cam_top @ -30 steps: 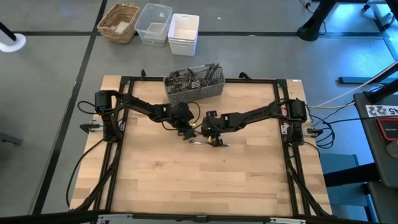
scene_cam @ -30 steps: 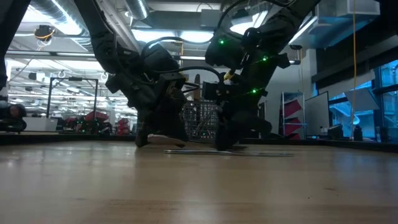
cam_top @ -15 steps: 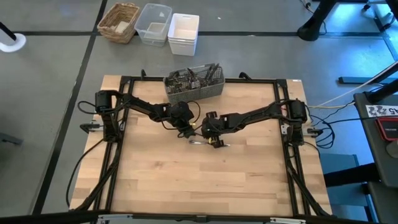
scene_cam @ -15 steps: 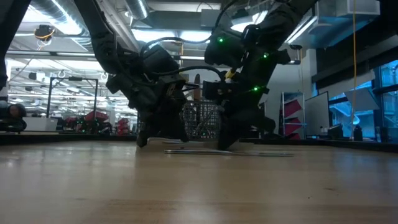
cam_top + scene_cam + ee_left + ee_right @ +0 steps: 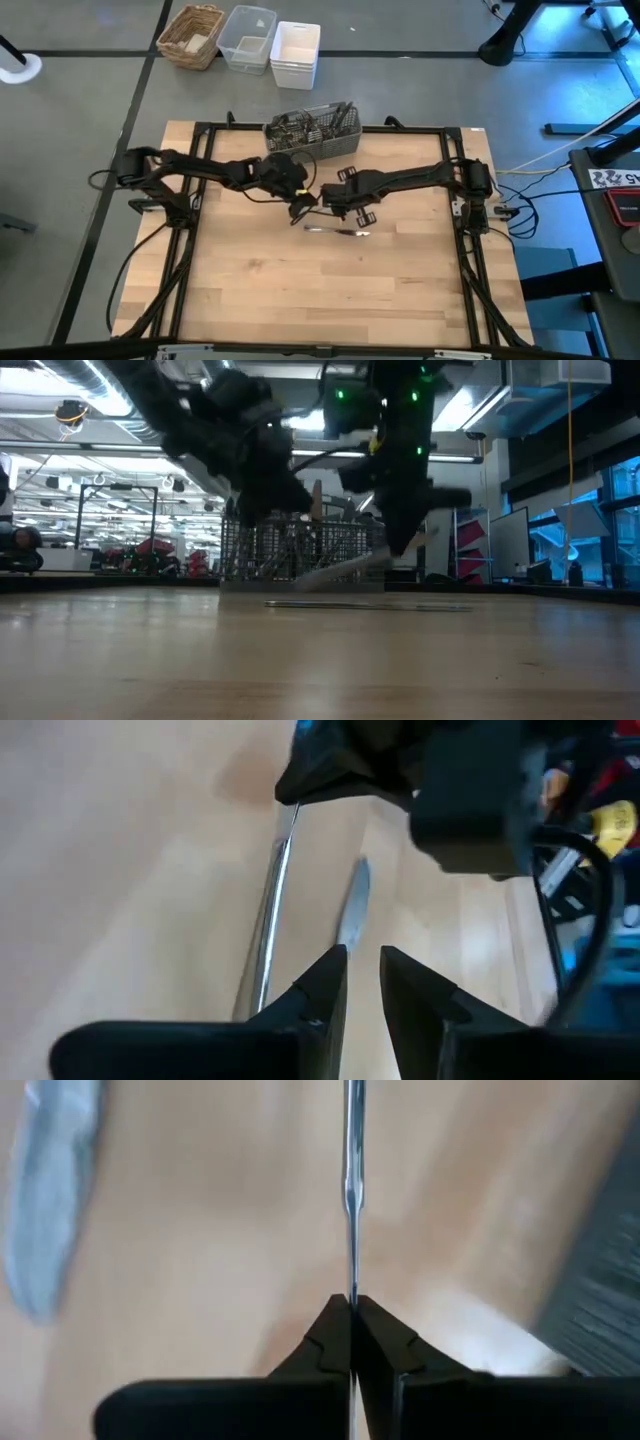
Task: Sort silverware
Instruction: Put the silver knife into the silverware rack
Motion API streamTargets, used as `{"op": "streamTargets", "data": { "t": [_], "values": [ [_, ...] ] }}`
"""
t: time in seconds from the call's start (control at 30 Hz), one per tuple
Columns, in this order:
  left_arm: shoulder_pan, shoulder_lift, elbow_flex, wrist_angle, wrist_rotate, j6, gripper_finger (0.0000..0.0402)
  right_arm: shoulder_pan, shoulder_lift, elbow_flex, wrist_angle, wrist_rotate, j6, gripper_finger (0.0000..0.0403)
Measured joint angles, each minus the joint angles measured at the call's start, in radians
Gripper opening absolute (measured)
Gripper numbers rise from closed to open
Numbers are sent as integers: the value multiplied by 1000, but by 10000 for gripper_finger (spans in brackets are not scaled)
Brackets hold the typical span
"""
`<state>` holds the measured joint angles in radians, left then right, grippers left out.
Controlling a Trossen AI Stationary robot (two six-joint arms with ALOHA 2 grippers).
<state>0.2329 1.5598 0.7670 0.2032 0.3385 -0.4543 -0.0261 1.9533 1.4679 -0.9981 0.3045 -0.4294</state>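
Observation:
A grey mesh caddy (image 5: 310, 132) full of silverware stands at the table's far edge. My right gripper (image 5: 350, 208) hangs above the table's middle, shut on one thin silver piece (image 5: 345, 567). Another piece of silverware (image 5: 338, 231) lies flat on the wood just nearer than both grippers and shows in the low view as a thin line (image 5: 370, 604). My left gripper (image 5: 298, 208) is raised close beside the right one. Its fingers (image 5: 365, 965) stand a narrow gap apart with nothing between them. The held piece (image 5: 268, 915) runs past its finger. My right gripper pinches the thin piece (image 5: 352, 1285) partway along between its two fingers, seen edge-on. The fingers come from above, slanting down, and the piece runs across their line. It hangs tilted, one end (image 5: 305, 582) low toward the left gripper; whether that end touches the table I cannot tell.
Beyond the far edge, on the floor, stand a wicker basket (image 5: 190, 35), a clear plastic tub (image 5: 247, 38) and white bins (image 5: 295, 52). The near half of the wooden table (image 5: 320, 290) is bare wood. Black frame rails (image 5: 185, 260) run along the table's sides.
Both grippers have risen from the table, the left arm also stretching out flatter. A silver piece has come up with the right gripper and hangs slanted below it. The other piece has stayed flat on the wood.

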Motion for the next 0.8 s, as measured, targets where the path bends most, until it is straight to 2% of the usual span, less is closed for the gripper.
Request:
{"op": "streamTargets", "data": {
  "t": [0.23,0.4,0.67,0.8],
  "values": [
    [2,-174,0,-181,-173,99,56,0,-1,218,-273,186,-67,3],
    [1,-289,1,-331,-261,122,56,-6,-2,376,-382,350,-155,3],
    [0,-426,-9,-482,-342,123,56,-97,-4,564,-424,610,-367,3],
    [-1,-464,-47,-486,-353,95,56,-187,-6,613,-393,661,-420,4]
  ]
}}
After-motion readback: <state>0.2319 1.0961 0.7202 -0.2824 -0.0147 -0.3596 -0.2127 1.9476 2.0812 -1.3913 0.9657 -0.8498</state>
